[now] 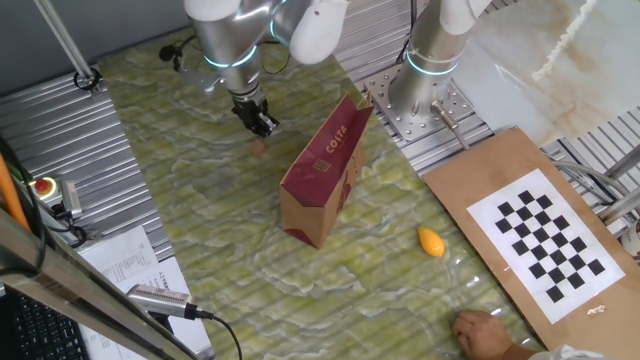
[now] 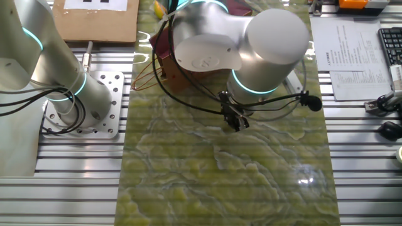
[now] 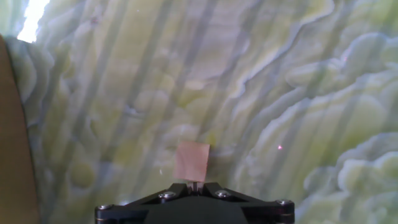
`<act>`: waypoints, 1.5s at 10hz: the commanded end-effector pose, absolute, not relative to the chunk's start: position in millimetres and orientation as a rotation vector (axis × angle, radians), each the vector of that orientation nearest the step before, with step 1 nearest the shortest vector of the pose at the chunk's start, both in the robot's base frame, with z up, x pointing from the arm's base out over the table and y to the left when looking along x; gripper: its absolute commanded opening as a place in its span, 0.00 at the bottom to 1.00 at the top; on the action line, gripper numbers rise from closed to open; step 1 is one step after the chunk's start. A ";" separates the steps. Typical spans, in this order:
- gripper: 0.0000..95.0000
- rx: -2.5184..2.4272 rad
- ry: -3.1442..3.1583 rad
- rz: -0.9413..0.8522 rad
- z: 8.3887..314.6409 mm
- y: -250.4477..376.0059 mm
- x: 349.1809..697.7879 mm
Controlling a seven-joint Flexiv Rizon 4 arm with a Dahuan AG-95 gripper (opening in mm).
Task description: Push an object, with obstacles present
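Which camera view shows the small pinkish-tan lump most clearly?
The hand view. The small pinkish-tan lump sits there large and unblocked on the green mat, just ahead of the claw. In one fixed view it is only a tiny speck below the claw. In the other fixed view I cannot make it out; the arm covers that spot.

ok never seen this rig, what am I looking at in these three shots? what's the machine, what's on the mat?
A silver robot arm with a small two-finger tool works over a green marbled mat. Two cameras are fixed on opposite sides of the table; the third rides on the hand and looks down past the tool. On the mat: a tiny pinkish-tan piece just ahead of the fingertips, a tall brown COSTA paper bag leaning beside it, and an orange oval piece farther off. The tool looks closed and holds nothing. A second arm stands behind, and a person's hand rests at the edge.
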State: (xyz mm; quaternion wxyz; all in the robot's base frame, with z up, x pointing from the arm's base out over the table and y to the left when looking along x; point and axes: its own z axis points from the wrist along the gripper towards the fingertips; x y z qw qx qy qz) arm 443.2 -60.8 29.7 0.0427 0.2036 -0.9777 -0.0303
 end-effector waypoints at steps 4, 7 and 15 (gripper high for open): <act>0.00 0.623 -2.996 -0.095 28.6 -49.6 458.3; 0.00 0.626 -3.000 -0.090 30.6 -37.8 476.4; 0.00 0.655 -3.007 -0.088 35.3 -18.9 509.5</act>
